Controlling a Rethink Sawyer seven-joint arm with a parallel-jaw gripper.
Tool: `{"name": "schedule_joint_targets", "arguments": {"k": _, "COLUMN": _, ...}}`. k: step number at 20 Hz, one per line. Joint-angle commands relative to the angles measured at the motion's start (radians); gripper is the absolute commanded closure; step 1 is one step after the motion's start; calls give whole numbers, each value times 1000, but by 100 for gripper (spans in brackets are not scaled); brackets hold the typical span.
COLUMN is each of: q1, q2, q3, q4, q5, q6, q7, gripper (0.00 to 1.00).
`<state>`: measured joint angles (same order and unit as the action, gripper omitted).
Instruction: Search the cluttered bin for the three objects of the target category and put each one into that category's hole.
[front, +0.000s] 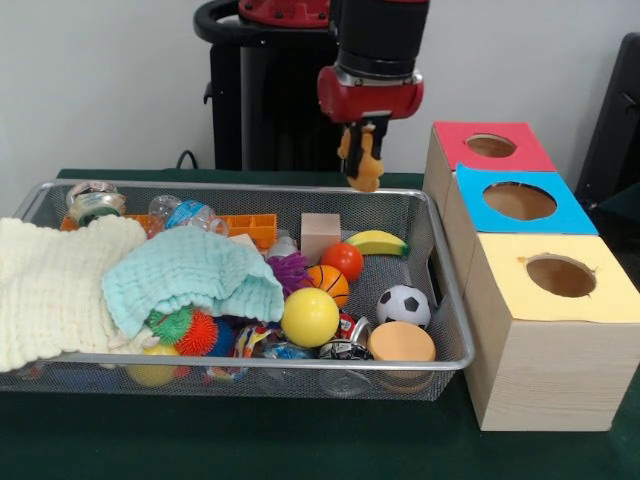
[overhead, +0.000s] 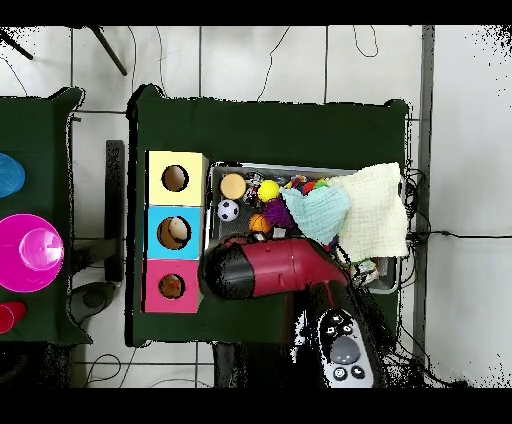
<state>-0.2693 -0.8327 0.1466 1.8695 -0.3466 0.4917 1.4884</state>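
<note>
The silver wire-mesh bin sits on the green table, full of toys; it also shows in the overhead view. The red-faced hole is in the farthest wooden box to the bin's right, and in the overhead view something lies inside it. My gripper hangs above the bin's far right corner, shut on a small orange-yellow toy held clear of the bin, left of the red box. In the overhead view the arm's red head hides the gripper.
The blue-faced box and the yellow-faced box stand nearer the camera. The bin holds a yellow ball, soccer ball, basketball, banana, wooden block, cream cloth and mint cloth.
</note>
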Motion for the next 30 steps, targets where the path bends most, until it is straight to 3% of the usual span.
{"name": "schedule_joint_targets", "arguments": {"k": 1, "q1": 53, "q2": -41, "q3": 2, "q4": 66, "q5": 74, "q6": 133, "q7": 174, "gripper": 100}}
{"name": "schedule_joint_targets", "arguments": {"k": 19, "q1": 193, "q2": -113, "q3": -96, "q4": 82, "q5": 163, "q6": 198, "q7": 215, "gripper": 100}}
{"name": "schedule_joint_targets", "arguments": {"k": 30, "q1": 261, "q2": -106, "q3": -133, "q4": 120, "q5": 213, "q6": 142, "q7": 253, "gripper": 100}}
